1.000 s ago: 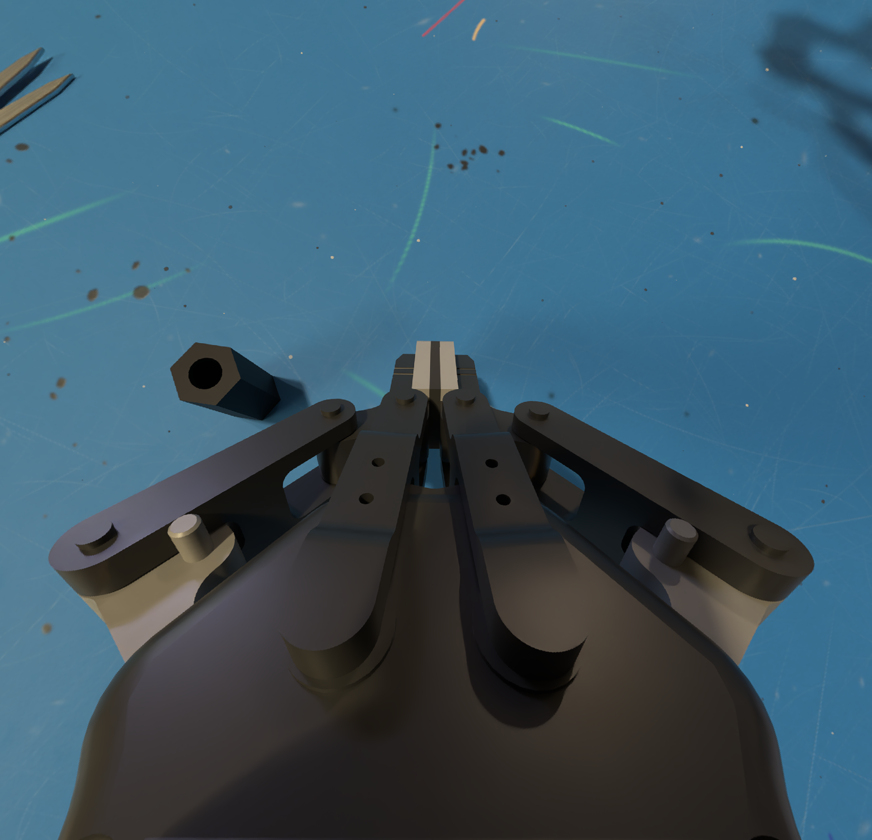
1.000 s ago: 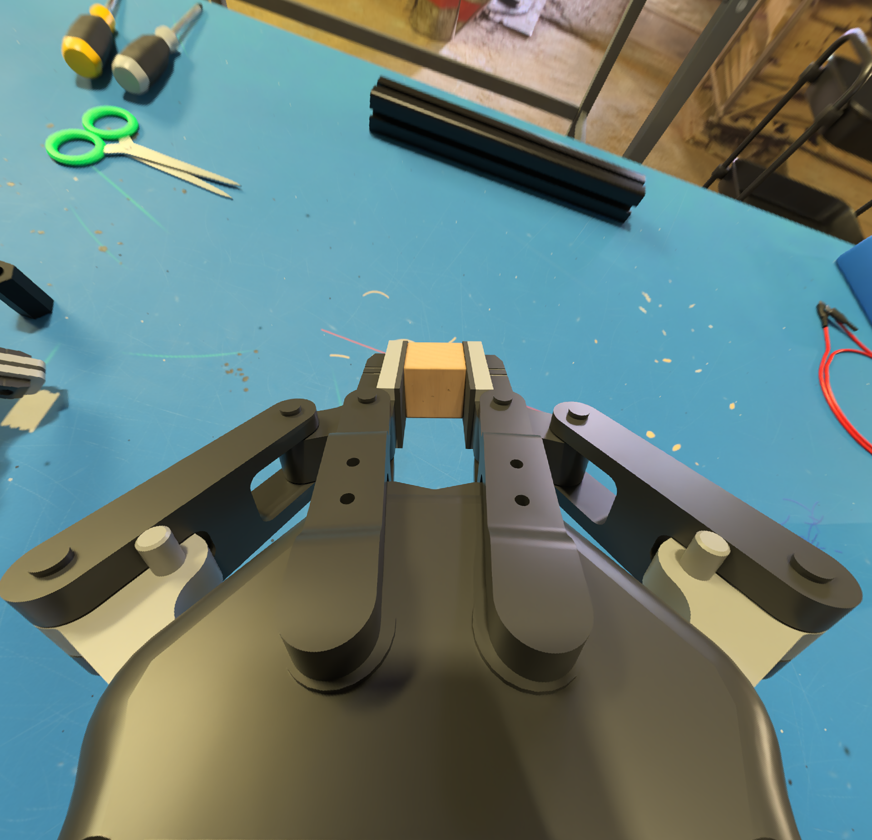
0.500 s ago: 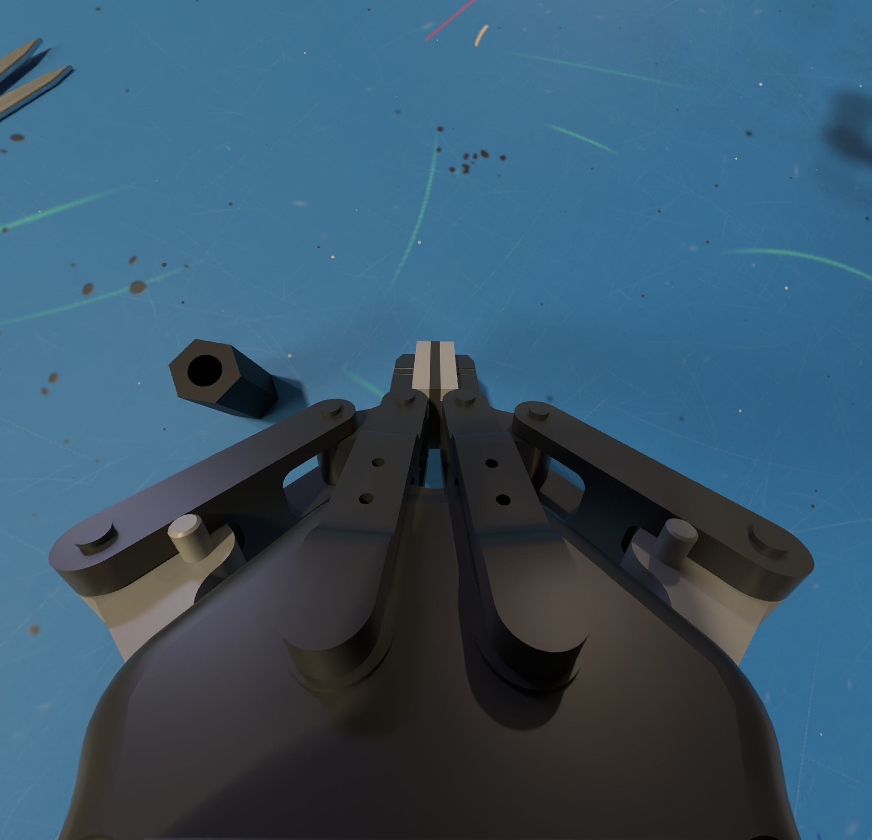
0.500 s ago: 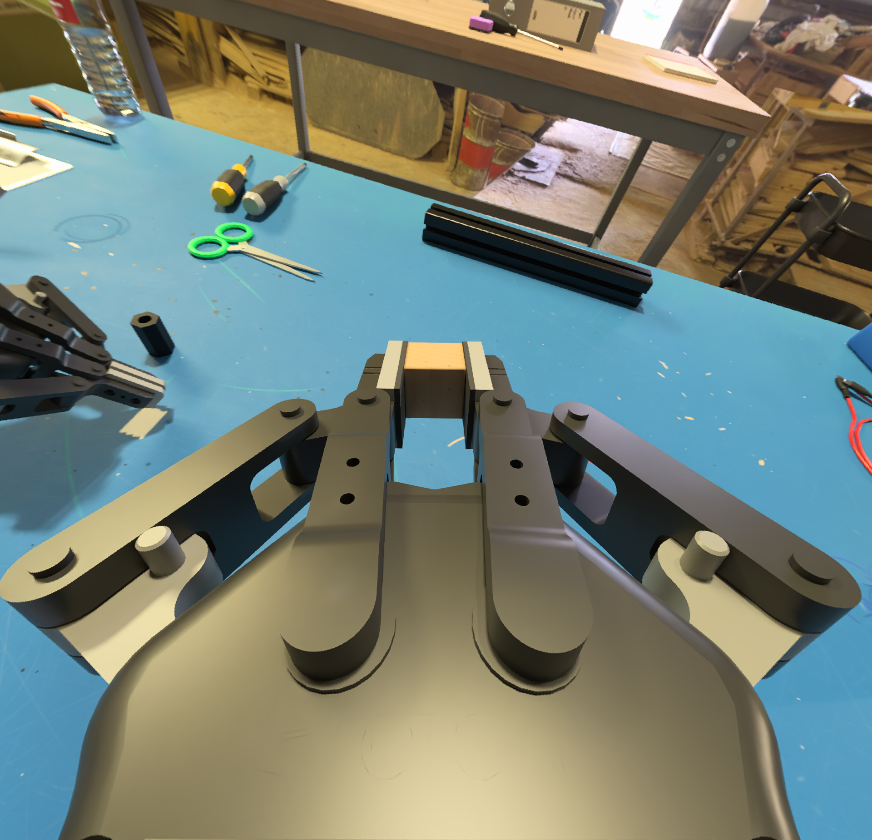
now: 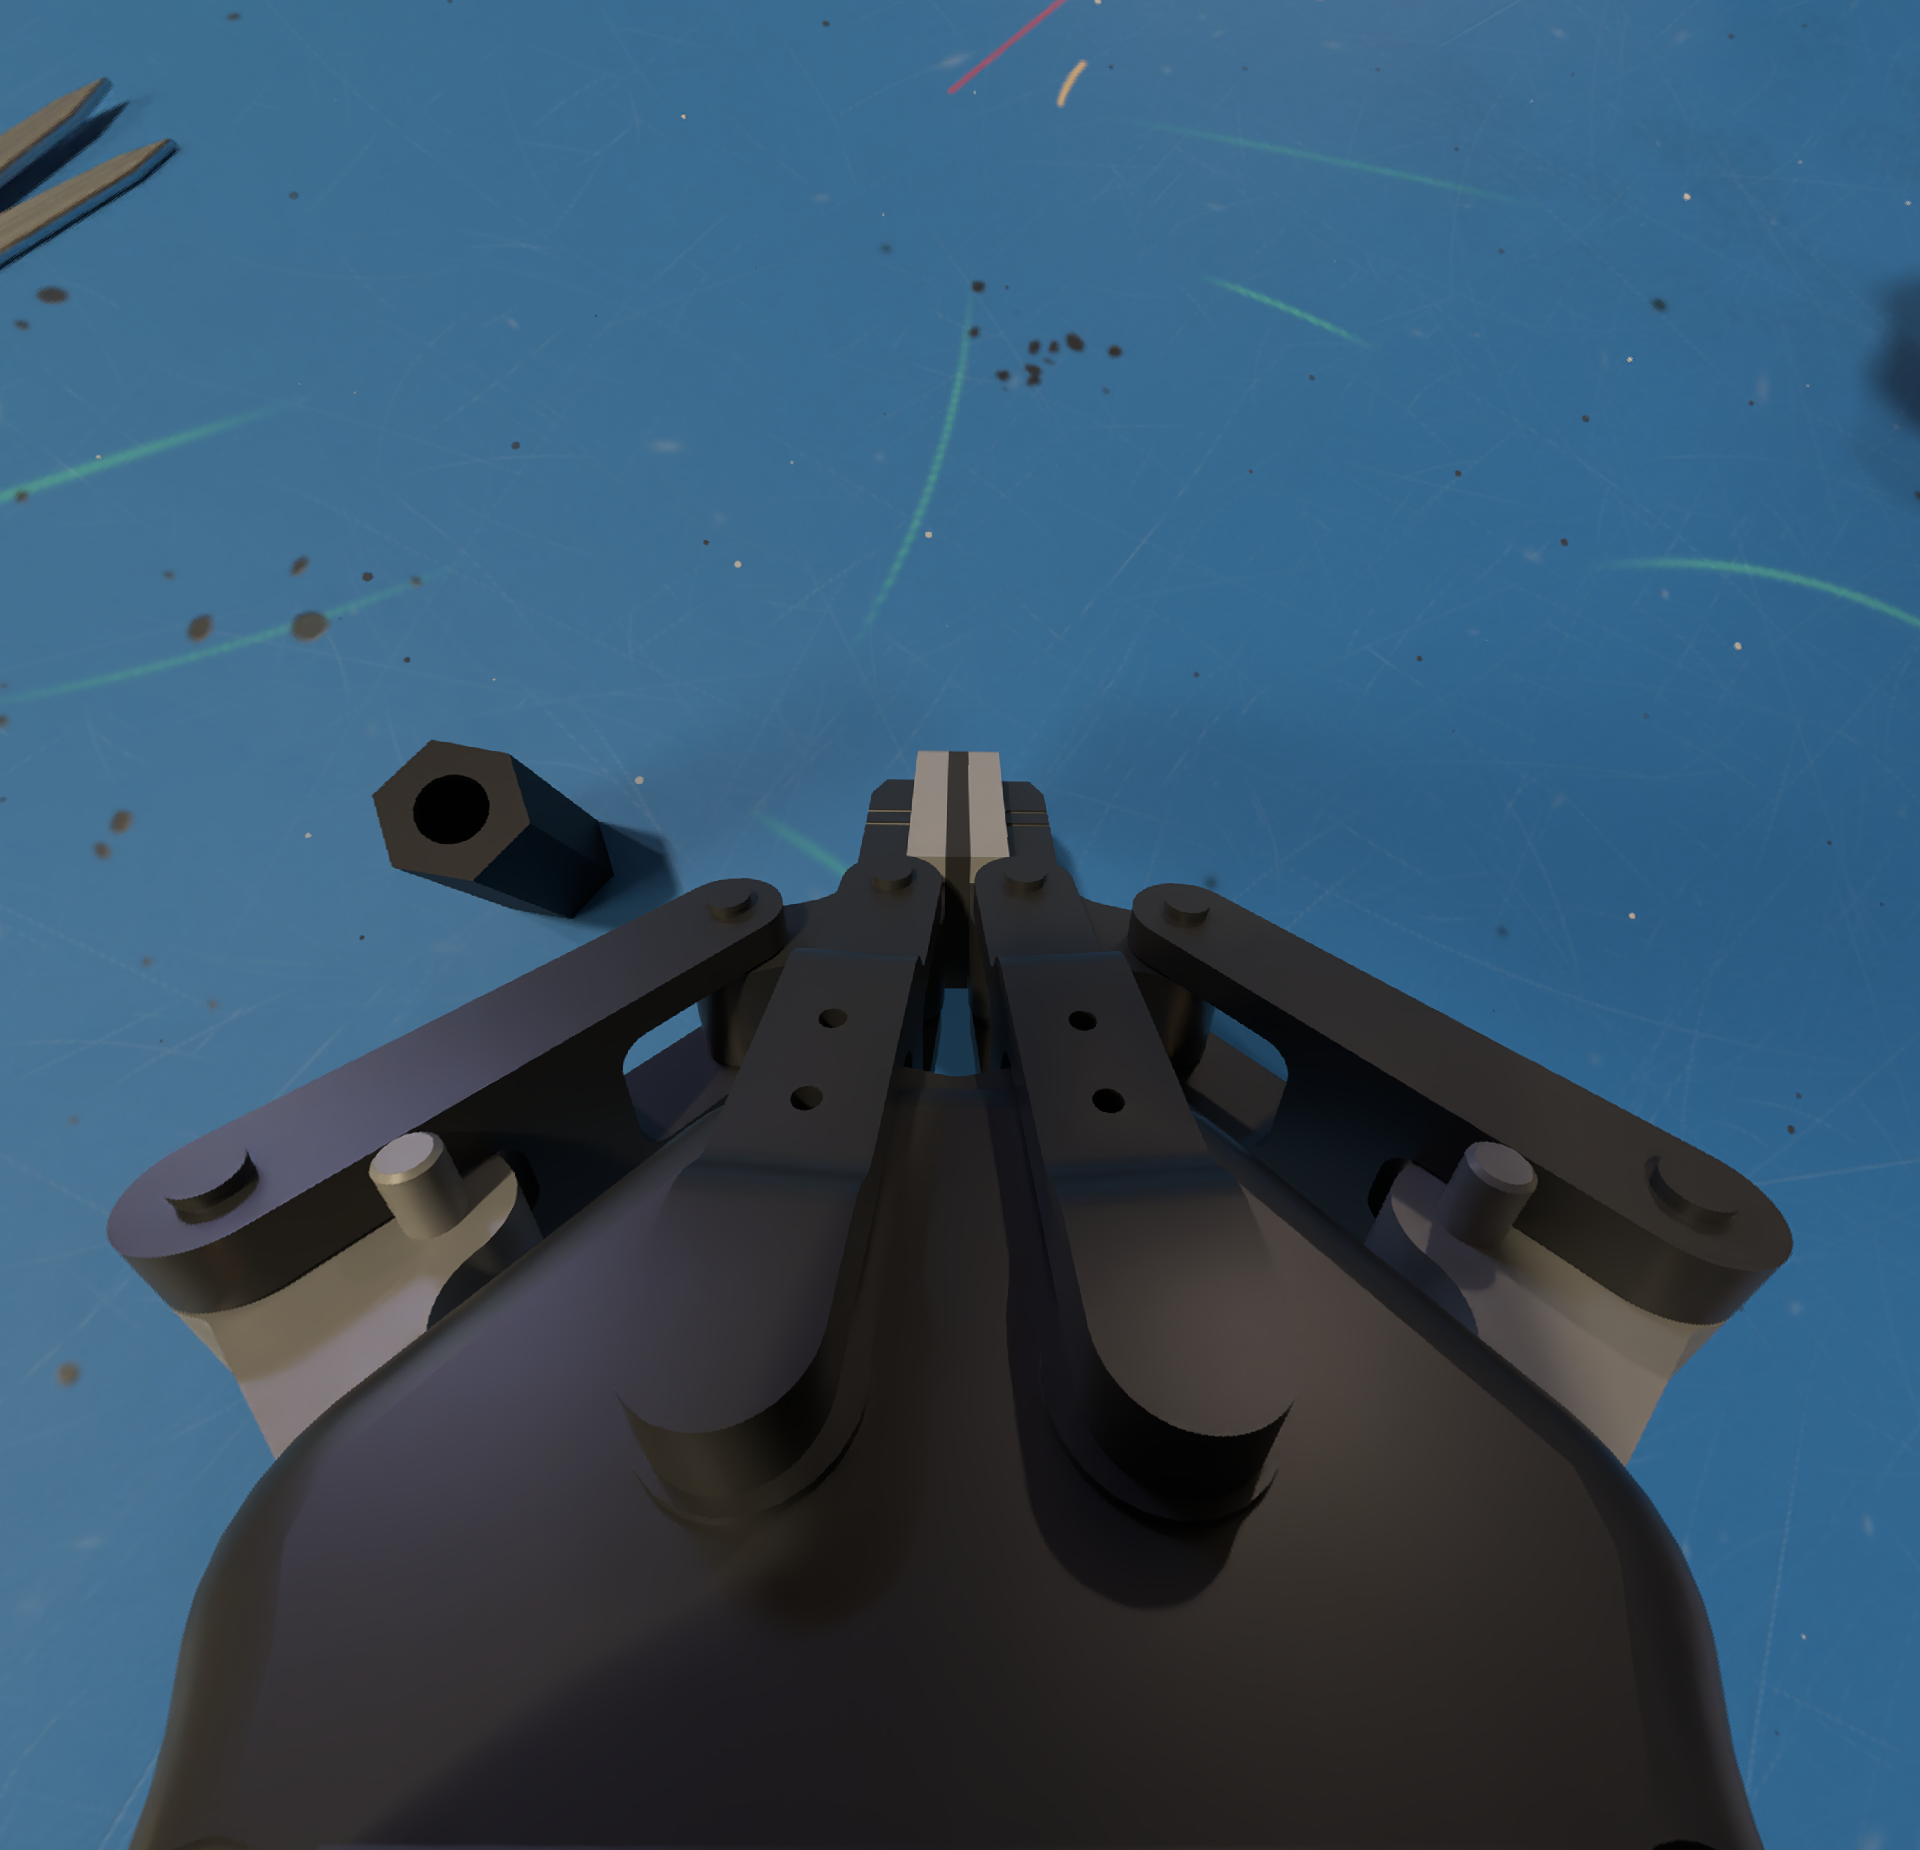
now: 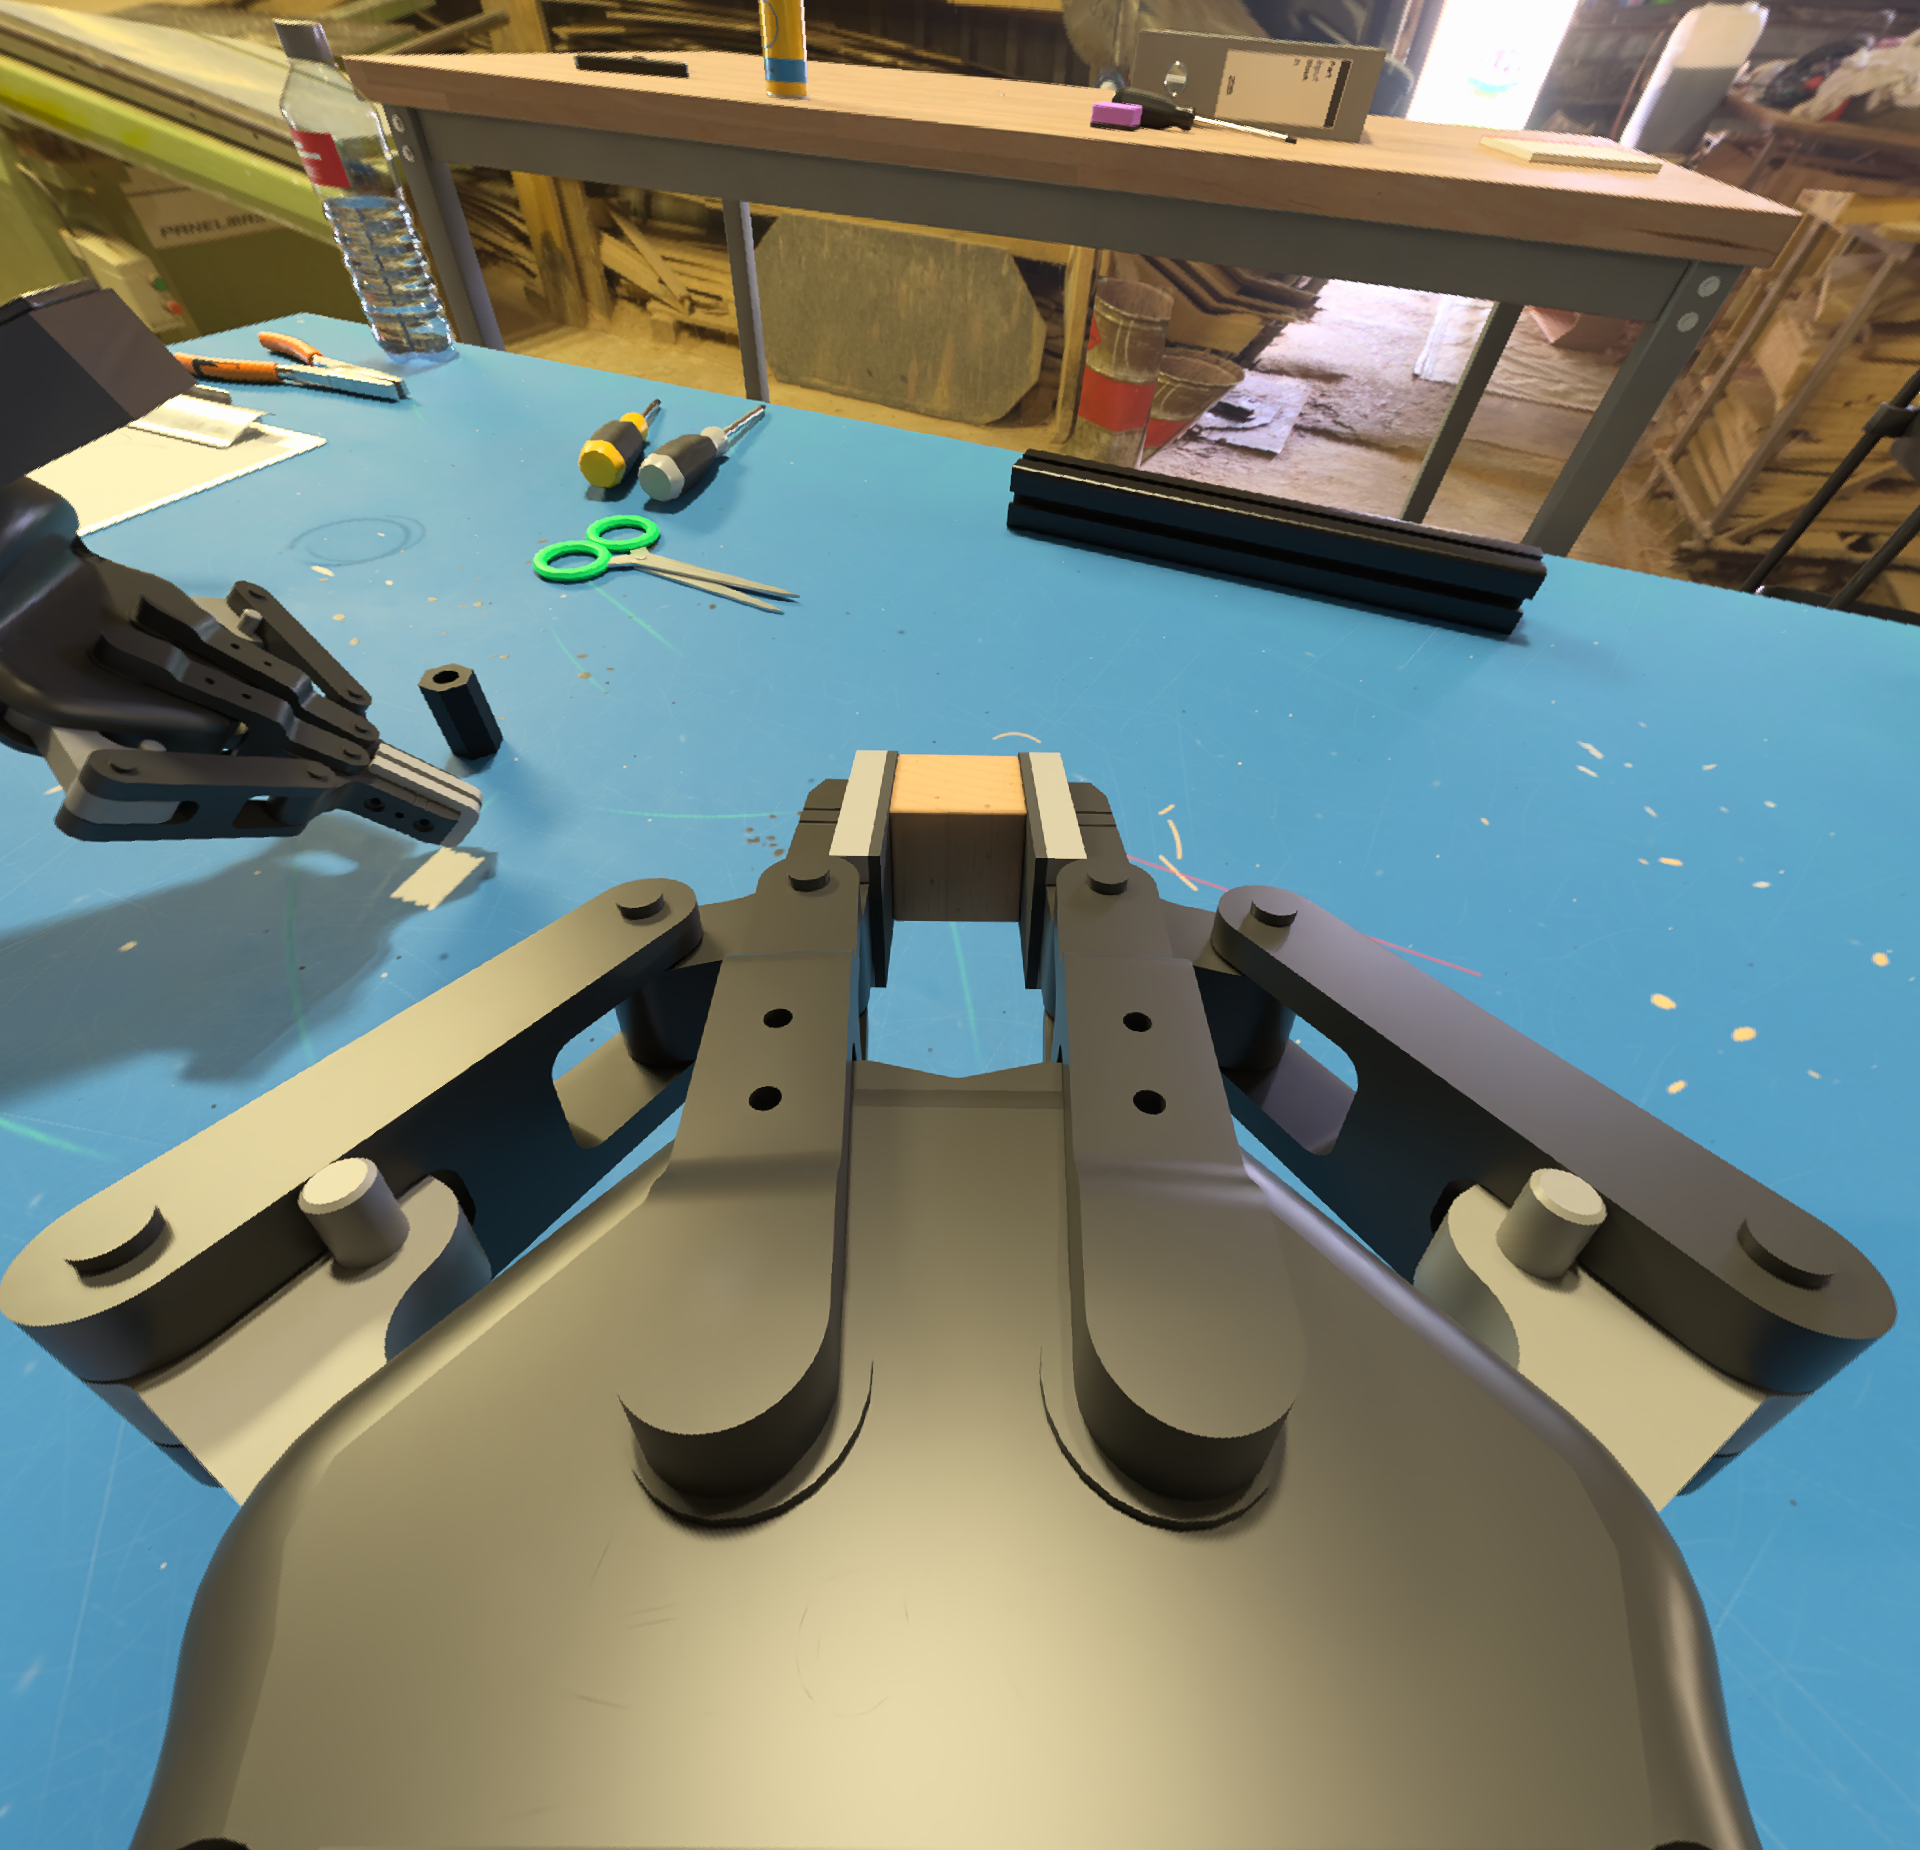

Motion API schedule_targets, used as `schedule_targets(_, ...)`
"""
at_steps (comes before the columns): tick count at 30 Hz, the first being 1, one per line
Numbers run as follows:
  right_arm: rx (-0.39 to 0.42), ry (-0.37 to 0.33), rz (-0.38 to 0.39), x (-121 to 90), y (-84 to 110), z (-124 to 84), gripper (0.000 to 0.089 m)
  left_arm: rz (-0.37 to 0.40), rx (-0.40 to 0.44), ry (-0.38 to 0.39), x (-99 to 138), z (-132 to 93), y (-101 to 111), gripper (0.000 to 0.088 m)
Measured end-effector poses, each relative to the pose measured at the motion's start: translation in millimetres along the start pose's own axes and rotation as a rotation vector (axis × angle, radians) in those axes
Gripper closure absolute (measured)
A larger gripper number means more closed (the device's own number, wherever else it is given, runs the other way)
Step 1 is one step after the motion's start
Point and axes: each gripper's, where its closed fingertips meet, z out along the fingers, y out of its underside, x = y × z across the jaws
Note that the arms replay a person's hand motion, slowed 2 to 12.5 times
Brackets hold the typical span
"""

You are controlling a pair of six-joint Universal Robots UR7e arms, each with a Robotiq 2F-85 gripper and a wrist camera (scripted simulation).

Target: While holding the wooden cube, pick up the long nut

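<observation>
My right gripper (image 6: 957,808) is shut on the wooden cube (image 6: 956,813) and holds it above the blue table. The long nut (image 5: 488,829), black and hexagonal, stands upright on the table just left of my left gripper (image 5: 957,803), which is shut and empty with its pads pressed together. In the right wrist view the long nut (image 6: 460,711) stands at the left, just beyond the tips of the left gripper (image 6: 447,798), which hovers low over the table.
Green-handled scissors (image 6: 634,562), two screwdrivers (image 6: 665,450) and a black aluminium rail (image 6: 1273,543) lie farther back. A water bottle (image 6: 364,221), pliers (image 6: 301,366) and a sheet of paper (image 6: 177,460) are at the back left. A red cable end is not in view.
My right gripper has risen and tilted up with the cube, bringing the far bench and the left gripper into view. The left gripper has barely moved; the nut stays in place.
</observation>
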Motion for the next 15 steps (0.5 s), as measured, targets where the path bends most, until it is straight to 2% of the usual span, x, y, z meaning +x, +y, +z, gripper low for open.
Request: schedule_targets(15,0.052,-0.058,0.087,-10.6,25.4,-9.9,0.0694,-0.003,0.007,-0.027,0.6,-0.3,0.4,0.0882)
